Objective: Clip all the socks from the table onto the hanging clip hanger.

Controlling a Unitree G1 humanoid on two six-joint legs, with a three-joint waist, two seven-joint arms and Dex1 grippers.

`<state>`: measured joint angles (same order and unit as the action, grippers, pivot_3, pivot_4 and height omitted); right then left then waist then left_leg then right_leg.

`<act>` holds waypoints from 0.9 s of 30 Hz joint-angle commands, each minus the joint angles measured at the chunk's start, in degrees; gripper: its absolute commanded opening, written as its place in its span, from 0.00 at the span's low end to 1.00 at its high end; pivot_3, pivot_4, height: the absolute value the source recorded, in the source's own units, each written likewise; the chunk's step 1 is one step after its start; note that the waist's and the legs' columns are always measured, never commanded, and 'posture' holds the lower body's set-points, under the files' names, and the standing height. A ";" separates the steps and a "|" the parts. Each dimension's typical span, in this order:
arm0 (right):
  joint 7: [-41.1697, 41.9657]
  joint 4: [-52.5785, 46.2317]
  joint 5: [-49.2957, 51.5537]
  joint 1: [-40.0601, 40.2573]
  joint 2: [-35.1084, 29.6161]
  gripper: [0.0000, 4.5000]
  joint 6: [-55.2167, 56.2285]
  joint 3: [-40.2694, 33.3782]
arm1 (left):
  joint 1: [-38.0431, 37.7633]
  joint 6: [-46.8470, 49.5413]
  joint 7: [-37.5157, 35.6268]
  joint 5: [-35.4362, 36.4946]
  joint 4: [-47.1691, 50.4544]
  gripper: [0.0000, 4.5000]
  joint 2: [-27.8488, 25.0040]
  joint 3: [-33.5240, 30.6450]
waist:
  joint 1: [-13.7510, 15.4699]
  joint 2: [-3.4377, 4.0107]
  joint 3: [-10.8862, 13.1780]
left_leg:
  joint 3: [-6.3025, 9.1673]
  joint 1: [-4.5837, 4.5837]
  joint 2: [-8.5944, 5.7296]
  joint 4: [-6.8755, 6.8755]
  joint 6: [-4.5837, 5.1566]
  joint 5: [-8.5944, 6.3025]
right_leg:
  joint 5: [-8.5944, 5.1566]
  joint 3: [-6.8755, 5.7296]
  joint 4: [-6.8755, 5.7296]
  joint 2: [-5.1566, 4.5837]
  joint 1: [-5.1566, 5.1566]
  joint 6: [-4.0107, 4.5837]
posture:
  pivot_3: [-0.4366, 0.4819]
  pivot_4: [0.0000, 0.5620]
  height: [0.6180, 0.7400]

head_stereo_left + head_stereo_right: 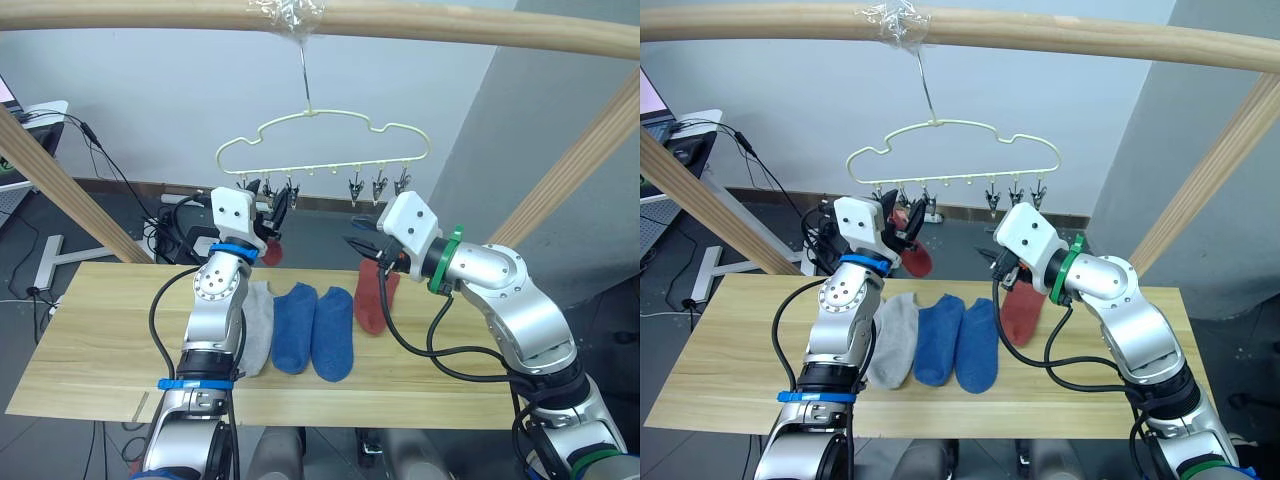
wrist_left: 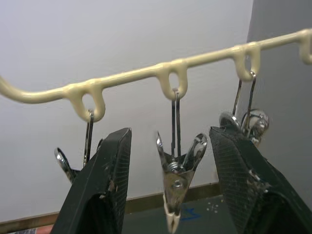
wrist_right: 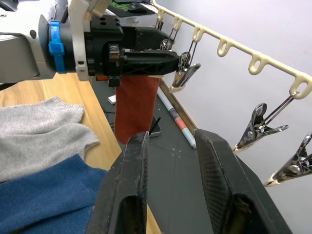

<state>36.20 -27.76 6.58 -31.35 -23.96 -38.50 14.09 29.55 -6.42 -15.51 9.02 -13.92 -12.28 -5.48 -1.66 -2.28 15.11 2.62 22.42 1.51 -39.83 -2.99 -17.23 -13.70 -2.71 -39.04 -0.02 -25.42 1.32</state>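
Pincers both spread: left pincer (image 2: 170,185) straddles 1 clip (image 2: 176,183) on the clip hanger (image 1: 320,140); right pincer (image 3: 170,161) hovers empty.

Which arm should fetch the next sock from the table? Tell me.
Right, probably. The right claw is open, empty and well above the table, out past its far edge; the left claw is up at the clip hanger, straddling a clip.

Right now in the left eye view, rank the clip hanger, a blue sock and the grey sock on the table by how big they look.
1. The clip hanger looks largest, spanning the widest stretch.
2. The blue sock comes next.
3. The grey sock looks smallest, but the left arm covers part of it, so those two may really be alike.
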 commanded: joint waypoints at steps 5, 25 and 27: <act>0.09 -2.33 1.37 0.36 -0.93 0.33 1.74 -1.52 | 1.06 -0.55 1.03 -0.91 1.85 0.54 0.41 0.13 | 0.00 0.00 0.00 | 0.02 0.00 0.00 0.00 0.00 0.00 | 0.00 -0.02 0.00 0.00 0.00 0.00 | 0.40 0.45 0.61; -16.51 13.22 -8.77 12.30 5.75 1.00 2.97 3.01 | 1.72 6.79 -0.08 -0.25 7.73 0.05 -0.40 0.74 | -0.05 0.00 0.00 | 0.06 0.02 0.02 -0.01 -0.01 0.00 | -0.03 -0.06 -0.02 0.00 0.01 -0.05 | 0.41 0.44 0.61; -18.55 17.76 -9.95 11.95 7.99 1.00 4.98 3.16 | 1.69 7.60 -0.42 -0.12 8.22 0.05 -0.33 0.78 | -0.09 0.01 0.00 | 0.03 0.01 0.03 -0.02 -0.01 0.01 | -0.04 -0.04 -0.04 0.01 0.00 -0.07 | 0.40 0.45 0.61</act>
<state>19.73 -11.24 -2.19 -18.91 -16.72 -36.39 17.21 30.60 1.16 -15.54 8.04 -8.85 -12.36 -4.79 -1.76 -2.27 15.12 2.66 22.44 1.54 -39.86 -3.00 -17.22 -13.76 -2.75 -39.08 -0.01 -25.43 1.22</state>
